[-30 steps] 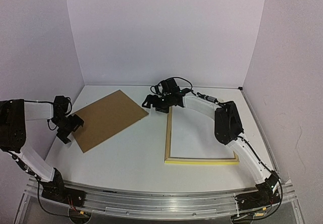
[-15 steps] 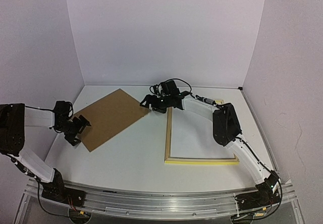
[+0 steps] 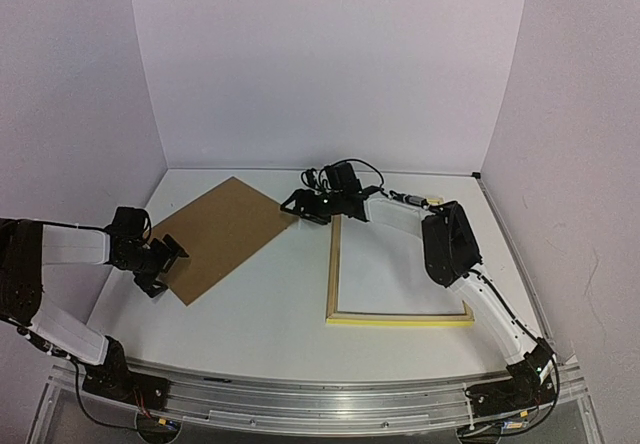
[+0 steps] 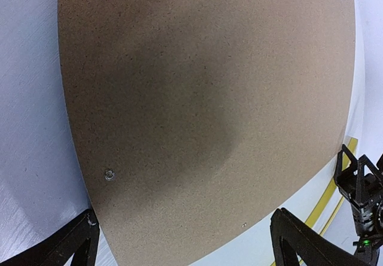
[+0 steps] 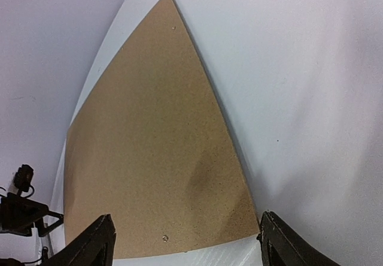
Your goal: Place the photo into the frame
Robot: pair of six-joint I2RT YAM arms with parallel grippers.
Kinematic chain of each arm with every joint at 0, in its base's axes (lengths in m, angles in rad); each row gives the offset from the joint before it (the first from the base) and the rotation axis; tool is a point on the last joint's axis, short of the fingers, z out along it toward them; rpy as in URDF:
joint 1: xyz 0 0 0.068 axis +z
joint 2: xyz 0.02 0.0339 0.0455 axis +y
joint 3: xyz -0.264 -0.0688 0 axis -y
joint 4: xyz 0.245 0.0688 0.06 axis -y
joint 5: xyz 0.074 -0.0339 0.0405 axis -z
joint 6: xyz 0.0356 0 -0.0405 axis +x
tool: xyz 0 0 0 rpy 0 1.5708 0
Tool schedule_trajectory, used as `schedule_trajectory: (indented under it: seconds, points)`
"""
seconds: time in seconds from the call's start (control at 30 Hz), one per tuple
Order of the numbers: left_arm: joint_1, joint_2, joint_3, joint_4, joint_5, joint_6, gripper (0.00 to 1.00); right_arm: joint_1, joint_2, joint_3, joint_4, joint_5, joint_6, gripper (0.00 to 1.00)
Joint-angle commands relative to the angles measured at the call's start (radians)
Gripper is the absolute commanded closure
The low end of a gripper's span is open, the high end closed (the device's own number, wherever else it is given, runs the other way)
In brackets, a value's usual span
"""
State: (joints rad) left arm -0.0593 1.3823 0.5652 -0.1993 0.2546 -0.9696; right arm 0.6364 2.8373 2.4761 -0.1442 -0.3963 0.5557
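Top: frame (image 3: 400, 318) lies flat on the desk's right half, opening up for loading; photo is the brown board on the left half. Left wrist: left tool (image 4: 184, 215) wide, over the board's (image 4: 197, 98) near-left edge. Right wrist: right tool (image 5: 187, 215) wide at the opposite corner, likely for a two-arm lift.

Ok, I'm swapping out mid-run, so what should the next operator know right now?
Left gripper: open, at the near edge of the photo, a plain brown board.
Right gripper: open, at the board's corner nearest the yellow-bordered rectangular picture frame.
Frame: flat on the table, nothing visibly in it.
Photo: in view, the brown board between the grippers.
Done: nothing visible.
Left: grip and lift the photo, seat it in the frame.
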Motion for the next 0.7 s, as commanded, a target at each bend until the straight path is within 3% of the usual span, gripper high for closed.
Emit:
schedule_trajectory:
  seconds: [0.0,0.13,0.33,0.53,0.67]
  points:
    - [-0.029,0.026,-0.039,-0.039,0.068,-0.016,0.01,0.055,-0.108,-0.156,0.194,-0.21,0.114,0.22]
    - [-0.029,0.021,-0.047,-0.043,0.065,-0.006,0.01,0.055,-0.215,-0.238,0.433,-0.269,0.222,0.27]
    - [-0.029,0.008,-0.062,-0.038,0.074,0.009,0.01,0.061,-0.203,-0.217,0.749,-0.308,0.472,0.29]
    - [-0.029,-0.009,-0.083,0.015,0.136,0.031,0.01,0.086,-0.149,-0.135,0.775,-0.266,0.487,0.33]
    - [-0.029,-0.015,-0.096,0.064,0.182,0.07,0.01,0.109,-0.071,-0.029,0.772,-0.251,0.512,0.44]
